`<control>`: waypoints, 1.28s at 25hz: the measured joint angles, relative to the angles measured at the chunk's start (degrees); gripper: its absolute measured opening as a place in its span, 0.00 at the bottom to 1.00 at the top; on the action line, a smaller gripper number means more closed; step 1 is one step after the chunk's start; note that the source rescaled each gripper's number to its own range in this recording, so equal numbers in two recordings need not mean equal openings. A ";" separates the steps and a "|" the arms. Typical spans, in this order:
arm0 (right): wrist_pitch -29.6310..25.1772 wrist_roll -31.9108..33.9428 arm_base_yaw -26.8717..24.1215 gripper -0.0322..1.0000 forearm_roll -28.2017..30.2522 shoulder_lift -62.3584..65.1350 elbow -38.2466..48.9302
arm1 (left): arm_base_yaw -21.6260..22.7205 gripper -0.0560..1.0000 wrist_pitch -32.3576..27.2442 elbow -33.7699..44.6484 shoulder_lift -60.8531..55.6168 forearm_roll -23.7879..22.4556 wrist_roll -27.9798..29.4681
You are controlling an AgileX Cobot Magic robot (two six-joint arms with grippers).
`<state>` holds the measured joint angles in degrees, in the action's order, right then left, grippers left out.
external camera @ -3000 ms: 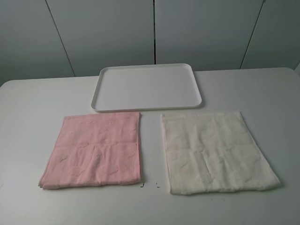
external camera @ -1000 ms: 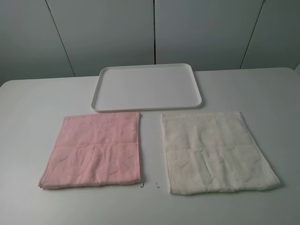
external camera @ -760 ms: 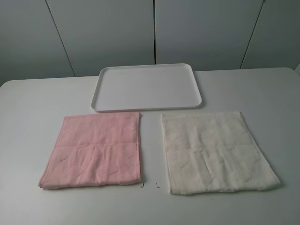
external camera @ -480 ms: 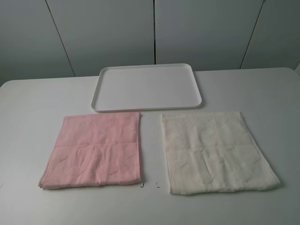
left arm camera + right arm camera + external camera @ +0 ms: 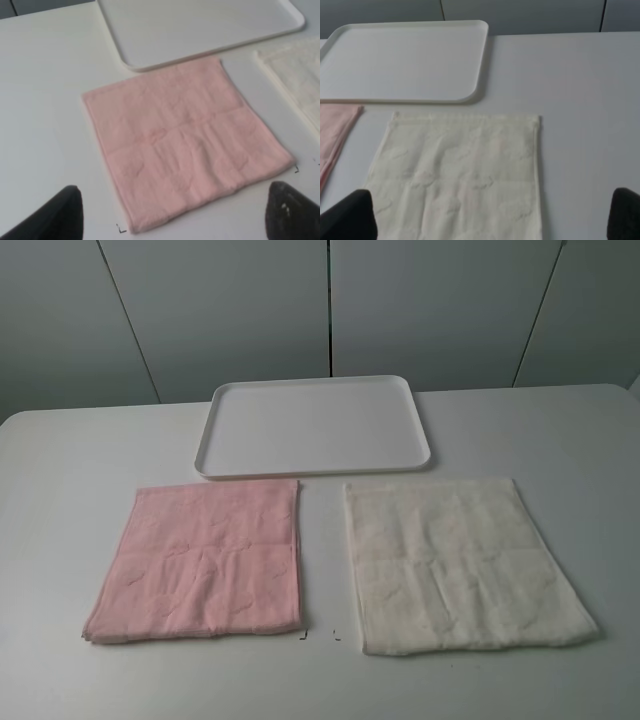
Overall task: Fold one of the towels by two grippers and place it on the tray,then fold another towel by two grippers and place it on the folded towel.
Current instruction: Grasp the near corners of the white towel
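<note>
Exterior high shows us pink towel (image 5: 200, 560) and cream towel (image 5: 460, 565) flat beside the tray (image 5: 310, 472), ready for folding; our left gripper (image 5: 177, 215) and right gripper (image 5: 487, 217) are still back from both, jaws spread wide

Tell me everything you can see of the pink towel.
The pink towel is a roughly square, soft terry-looking cloth with a faint embossed pattern and a crease across its middle. It lies flat on the white table, beside the cream towel with a gap between, its far edge close by the near rim of the tray. Nothing grips it.
</note>
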<state>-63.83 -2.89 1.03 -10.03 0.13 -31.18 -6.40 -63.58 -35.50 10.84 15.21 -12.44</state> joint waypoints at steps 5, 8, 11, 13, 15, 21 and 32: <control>-0.53 -1.46 0.00 1.00 0.00 0.00 -1.27 | 0.00 0.94 0.35 -5.00 8.42 2.78 -6.72; -0.74 -2.55 0.00 1.00 0.00 -0.12 -1.27 | 0.00 0.94 0.46 -6.63 13.59 4.84 -11.26; -0.74 -3.94 0.00 1.00 0.11 -2.58 -1.27 | 0.00 0.94 0.46 -7.80 18.71 6.58 -14.54; -0.74 -5.41 0.00 1.00 0.45 -4.44 -1.27 | 0.00 0.94 0.90 -8.31 22.00 7.96 -16.70; -0.52 -6.22 0.00 1.00 1.27 -6.37 -1.27 | 0.00 0.94 1.35 -8.58 24.79 9.74 -18.32; -0.06 -9.87 0.00 1.00 1.77 -13.61 -1.27 | 0.00 0.94 3.18 -8.58 32.79 14.56 -22.83; 3.31 -29.36 -0.08 1.00 1.74 -26.48 -1.27 | -15.68 0.82 11.44 -8.66 47.08 18.27 -28.20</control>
<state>-60.52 -32.25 0.95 -8.29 -26.35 -32.45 -22.08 -52.15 -44.16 57.92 33.48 -40.64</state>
